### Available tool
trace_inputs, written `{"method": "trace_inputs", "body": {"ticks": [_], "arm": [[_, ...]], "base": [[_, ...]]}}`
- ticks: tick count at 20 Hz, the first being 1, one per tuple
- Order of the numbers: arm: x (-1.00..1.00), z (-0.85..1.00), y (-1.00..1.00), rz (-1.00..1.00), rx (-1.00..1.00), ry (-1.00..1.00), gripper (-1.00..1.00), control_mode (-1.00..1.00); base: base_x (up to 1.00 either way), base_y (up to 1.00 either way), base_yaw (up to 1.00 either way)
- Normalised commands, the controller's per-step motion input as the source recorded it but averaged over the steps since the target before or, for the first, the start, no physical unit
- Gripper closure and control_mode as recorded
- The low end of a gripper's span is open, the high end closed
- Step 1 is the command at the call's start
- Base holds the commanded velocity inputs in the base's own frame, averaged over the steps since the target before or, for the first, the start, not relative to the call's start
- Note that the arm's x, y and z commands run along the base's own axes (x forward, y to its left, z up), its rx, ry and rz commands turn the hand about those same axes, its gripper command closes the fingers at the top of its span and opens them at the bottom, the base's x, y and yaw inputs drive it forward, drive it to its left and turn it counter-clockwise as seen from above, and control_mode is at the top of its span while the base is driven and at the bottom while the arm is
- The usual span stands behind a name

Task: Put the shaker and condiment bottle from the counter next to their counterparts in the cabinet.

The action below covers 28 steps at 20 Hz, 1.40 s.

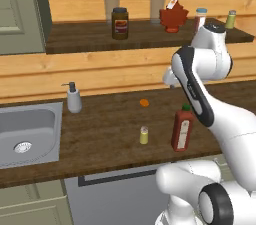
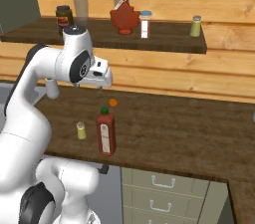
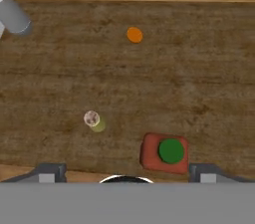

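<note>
The fingers [image 3: 127, 170] gape open above the worktop [image 3: 199, 78], with the condiment bottle [image 3: 166, 153] at lower right of the frame and the shaker [image 3: 94, 121] left of centre.

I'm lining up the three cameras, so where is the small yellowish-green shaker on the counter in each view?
Left base view: shaker low centre, left of the red condiment bottle.
Right base view: lower left, again left of the bottle.
Hand view: left of centre, seen from above.
Shared landmark: the orange spot on the counter.
</note>
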Motion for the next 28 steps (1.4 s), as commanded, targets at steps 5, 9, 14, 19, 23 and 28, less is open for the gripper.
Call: {"method": "trace_inputs", "body": {"ticks": [5, 9, 14, 19, 23, 28], "arm": [[-0.39, 0.0, -0.48, 0.18, 0.03, -0.13, -1.0, -1.0], [-0.33, 0.0, -0.6, 0.24, 0.08, -0.18, -1.0, -1.0], [-0.25, -0.1, -0.47, 0.31, 0.14, -0.04, -1.0, -1.0], [-0.23, -0.16, -0.29, 0.23, 0.07, 0.0, -1.0, -1.0], [-0.04, -0.14, -0.22, 0.27, 0.08, -0.04, -1.0, -1.0], [-0.04, -0.36, -0.16, 0.21, 0.05, -0.07, -1.0, -1.0]], "base": [[0.0, 0.0, 0.0], [0.0, 0.0, 0.0], [0.0, 0.0, 0.0], [0.0, 0.0, 0.0], [0.0, 0.0, 0.0], [0.0, 0.0, 0.0]]}}
